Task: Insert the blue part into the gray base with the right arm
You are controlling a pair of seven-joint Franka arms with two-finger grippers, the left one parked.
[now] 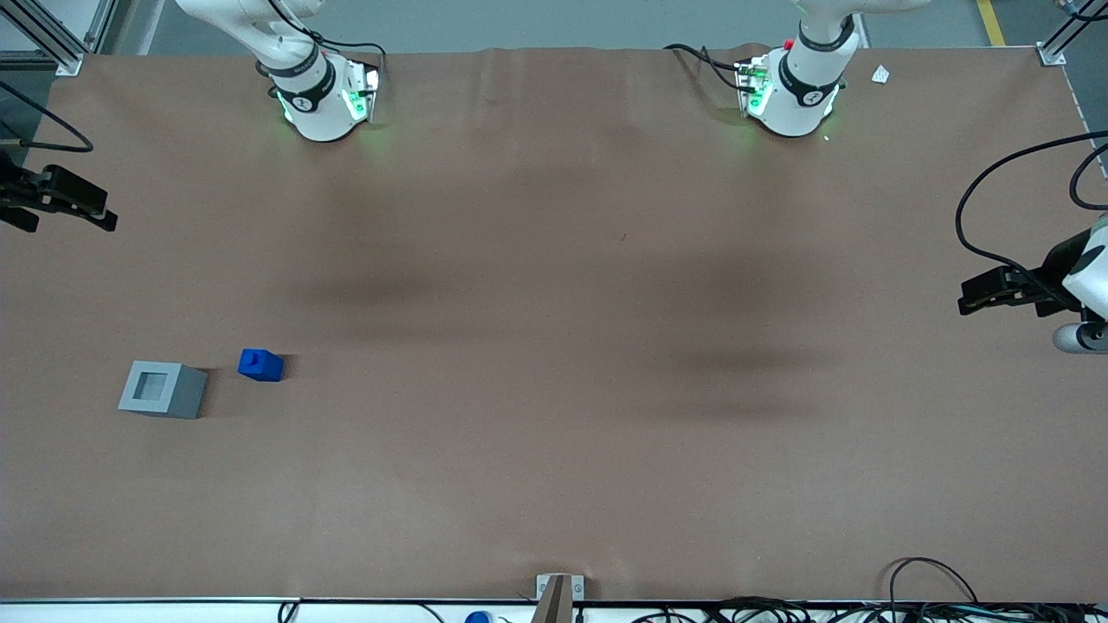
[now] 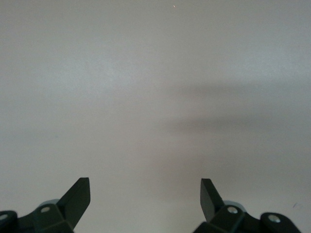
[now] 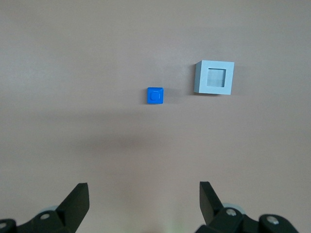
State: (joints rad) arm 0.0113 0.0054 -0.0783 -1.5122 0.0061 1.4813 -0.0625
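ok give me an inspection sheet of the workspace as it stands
surface: brown table cover, some faint shadows on it
job's things: blue part lies on the table, stub up, beside the gray base, apart from it; the base's recess is empty
clutter: small white scrap near the table edge by the parked arm's base
hand: right arm's hand open, empty, hanging at the working arm's end of the table, away from both parts
cables: black cables along the near edge
surroundings: gray floor and metal frame posts past the table

Even overhead light, soft broad shadows (slightly hazy wrist views)
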